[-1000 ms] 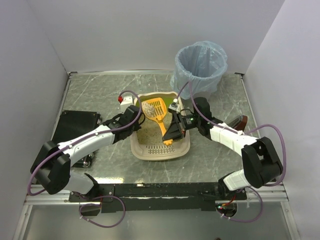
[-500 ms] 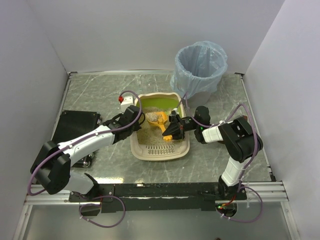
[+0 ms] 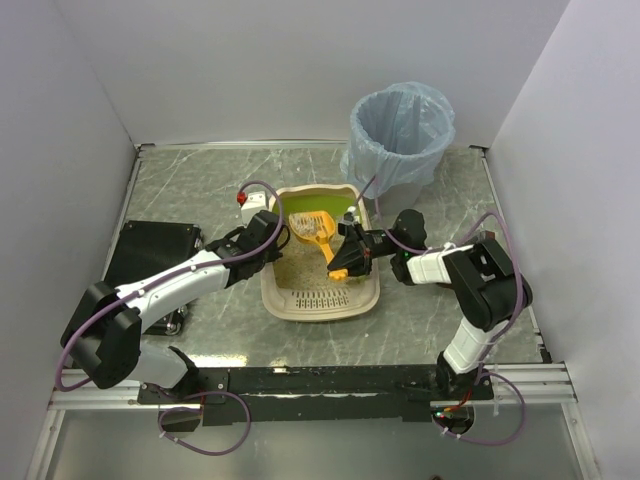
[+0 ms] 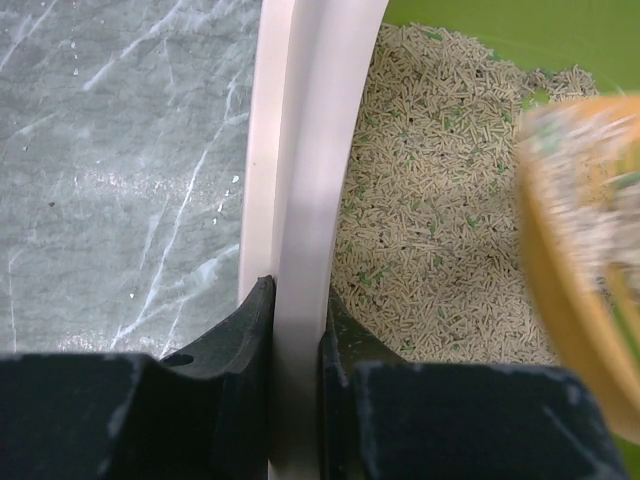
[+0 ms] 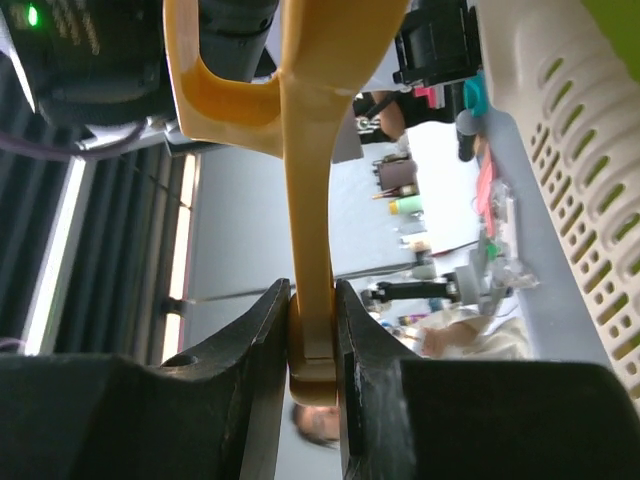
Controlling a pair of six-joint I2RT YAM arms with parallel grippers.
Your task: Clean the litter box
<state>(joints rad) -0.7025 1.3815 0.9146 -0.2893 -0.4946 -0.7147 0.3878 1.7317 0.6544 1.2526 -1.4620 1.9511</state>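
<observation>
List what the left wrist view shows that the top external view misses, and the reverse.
Left wrist only: the left end effector pinching the cream rim, and beige pellets with green flecks. Top external only: the grey round bin with light-blue bag, and the right end effector gripping the orange slotted plastic scoop's handle. Both: the cream-rimmed, lime-walled plastic litter box and that scoop.

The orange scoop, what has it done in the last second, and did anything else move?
The scoop, held by its handle in the right gripper, turned and shifted a little over the litter box, and that arm's elbow folded inward. Nothing was let go. The left gripper stayed clamped on the box's rim; box and bin did not move.
</observation>
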